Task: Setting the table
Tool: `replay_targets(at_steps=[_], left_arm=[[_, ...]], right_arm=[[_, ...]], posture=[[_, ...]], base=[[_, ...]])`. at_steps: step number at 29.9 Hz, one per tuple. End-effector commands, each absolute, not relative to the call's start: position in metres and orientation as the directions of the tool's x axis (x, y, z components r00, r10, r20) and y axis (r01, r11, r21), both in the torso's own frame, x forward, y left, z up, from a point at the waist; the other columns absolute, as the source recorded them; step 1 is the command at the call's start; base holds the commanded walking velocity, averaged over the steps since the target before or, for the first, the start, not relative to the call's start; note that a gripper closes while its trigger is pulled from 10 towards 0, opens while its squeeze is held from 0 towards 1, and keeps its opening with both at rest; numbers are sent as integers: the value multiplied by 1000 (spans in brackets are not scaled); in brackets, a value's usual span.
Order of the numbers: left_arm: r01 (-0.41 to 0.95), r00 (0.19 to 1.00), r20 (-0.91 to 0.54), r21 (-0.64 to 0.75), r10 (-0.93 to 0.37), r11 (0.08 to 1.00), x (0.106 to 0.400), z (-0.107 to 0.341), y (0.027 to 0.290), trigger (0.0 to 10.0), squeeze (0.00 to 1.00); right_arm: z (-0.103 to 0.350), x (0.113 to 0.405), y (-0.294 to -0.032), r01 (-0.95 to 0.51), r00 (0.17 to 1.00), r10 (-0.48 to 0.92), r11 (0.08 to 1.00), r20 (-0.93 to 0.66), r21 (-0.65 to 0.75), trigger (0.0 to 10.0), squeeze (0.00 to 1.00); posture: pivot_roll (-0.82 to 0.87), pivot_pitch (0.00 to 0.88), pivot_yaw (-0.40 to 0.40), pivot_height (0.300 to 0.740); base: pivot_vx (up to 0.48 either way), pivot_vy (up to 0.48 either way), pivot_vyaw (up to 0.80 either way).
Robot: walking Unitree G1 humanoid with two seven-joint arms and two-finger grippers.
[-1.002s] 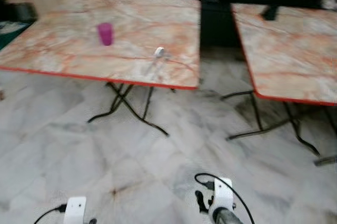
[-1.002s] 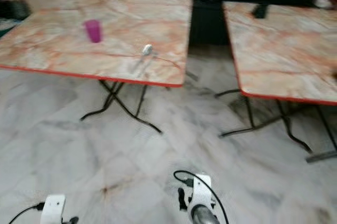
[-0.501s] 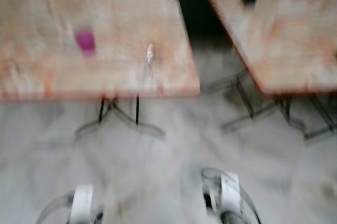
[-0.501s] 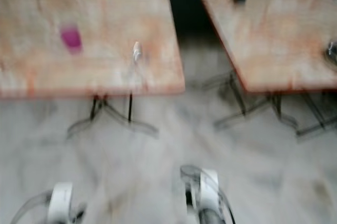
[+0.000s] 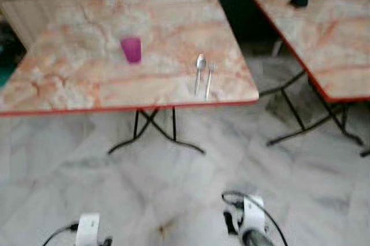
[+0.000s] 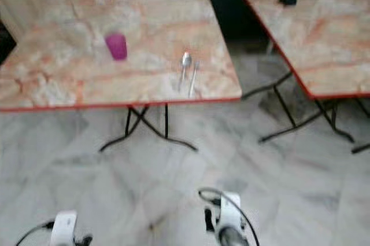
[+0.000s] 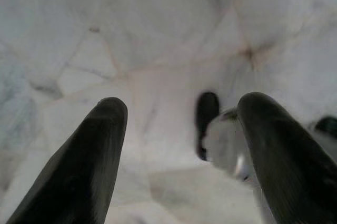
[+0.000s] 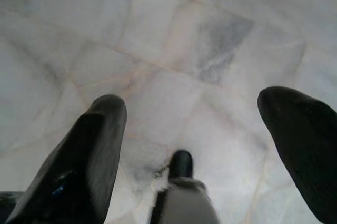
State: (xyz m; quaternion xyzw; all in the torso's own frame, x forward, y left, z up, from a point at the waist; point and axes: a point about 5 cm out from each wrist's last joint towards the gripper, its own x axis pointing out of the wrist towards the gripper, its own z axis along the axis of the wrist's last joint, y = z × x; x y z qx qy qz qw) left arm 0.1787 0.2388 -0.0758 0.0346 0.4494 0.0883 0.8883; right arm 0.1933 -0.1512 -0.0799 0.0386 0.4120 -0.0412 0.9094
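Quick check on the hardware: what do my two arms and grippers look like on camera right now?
Each wrist carries a white housing with a black cable looping off it; the right arm shows a silver tube below its housing, the left arm just the white block. Left gripper and right gripper each have two long, rounded, glossy black fingers.

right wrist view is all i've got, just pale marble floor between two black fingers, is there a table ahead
Observer: Yes, a marble-patterned folding table with a red edge stands ahead, across open floor.
Operator: anything on it yet
Observer: A magenta plastic cup stands upright near the middle.
Operator: cutlery?
Observer: A silver metal spoon and a silver metal fork lie side by side near the table's right front edge.
Operator: what's my other arm doing
Observer: The left gripper hangs low over the floor, fingers apart and holding nothing, like the right gripper.
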Motion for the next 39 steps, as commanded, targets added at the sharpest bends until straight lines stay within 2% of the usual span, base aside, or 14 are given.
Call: replay_targets(at_steps=[1,11,16,27,32,39], left_arm=[[-144,542,-815,151,206,978,164,-81,245,10000,0],[-166,541,-814,141,210,976,163,-82,243,10000,0],[-182,545,-814,119,201,976,163,-83,241,10000,0],[-119,564,-808,126,171,985,173,-82,225,10000,0],[-115,565,-807,128,171,985,174,-82,224,10000,0],[-118,565,-805,140,182,983,174,-81,226,10000,0]], right_arm=[[-80,194,-139,80,656,-11,995,-755,55,10000,0],[-80,194,-139,78,654,-3,995,-756,63,10000,0],[-80,194,-139,90,654,-5,993,-757,72,10000,0],[-81,192,-140,125,645,-34,990,-764,62,10000,0],[-81,191,-140,130,643,-43,990,-764,54,10000,0],[-81,191,-141,117,650,-43,992,-759,44,10000,0]], posture=[[16,50,-39,740],[15,50,-42,740],[15,47,-42,740],[11,36,-41,740],[11,26,-44,740],[14,17,-46,740]], base=[[0,0,800],[0,0,731],[0,0,0],[0,0,0],[0,0,-744],[282,0,-596]])
